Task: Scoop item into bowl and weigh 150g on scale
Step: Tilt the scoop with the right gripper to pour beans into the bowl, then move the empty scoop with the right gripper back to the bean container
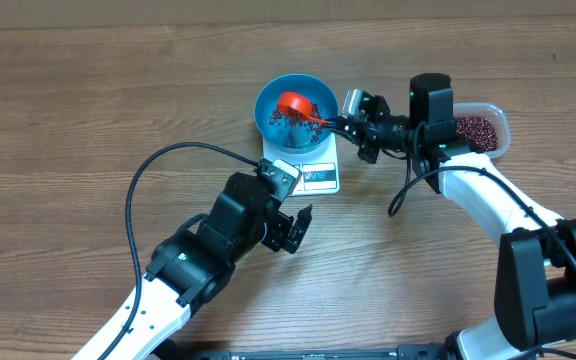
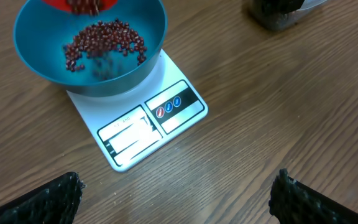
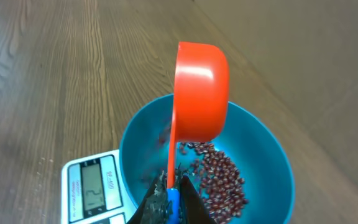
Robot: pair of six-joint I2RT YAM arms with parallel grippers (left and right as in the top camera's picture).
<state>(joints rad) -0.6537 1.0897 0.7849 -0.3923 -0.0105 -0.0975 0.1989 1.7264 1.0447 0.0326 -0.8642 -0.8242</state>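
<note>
**Overhead.**
- You have the bowl [image 1: 264, 112] on the far part of the scale [image 1: 320, 178]. The scale's display edge faces the robot.
- The beans [image 1: 306, 120] lie in the bowl, with more in the tub [image 1: 480, 128] near the table's right edge.
- The right gripper [image 1: 340, 123] is clamped on the handle of the scoop [image 1: 292, 102]. The scoop's long axis runs from the gripper leftward over the bowl rim.
- The left gripper [image 1: 294, 228] has its jaws wide and holds nothing. It sits near the scale's front-left corner without touching it.
- Bare table [image 1: 88, 90] lies left of the bowl and in front of the scale.

**Left wrist.**
- Both fingers [image 2: 48, 199] are spread to the frame corners, with clear wood between them.
- The scale [image 2: 157, 124] lies diagonally, its display corner nearest you.
- The bowl [image 2: 33, 53] holds a loose patch of beans [image 2: 107, 40], some of them blurred beneath the scoop [image 2: 79, 5].

**Right wrist.**
- The scoop [image 3: 201, 87] is tipped on its side above the bowl [image 3: 273, 155]. Its handle drops straight into the closed right gripper [image 3: 169, 202].
- The beans [image 3: 219, 180] cover part of the bowl's floor.
- The lit display of the scale [image 3: 95, 186] sits to the left.
</note>
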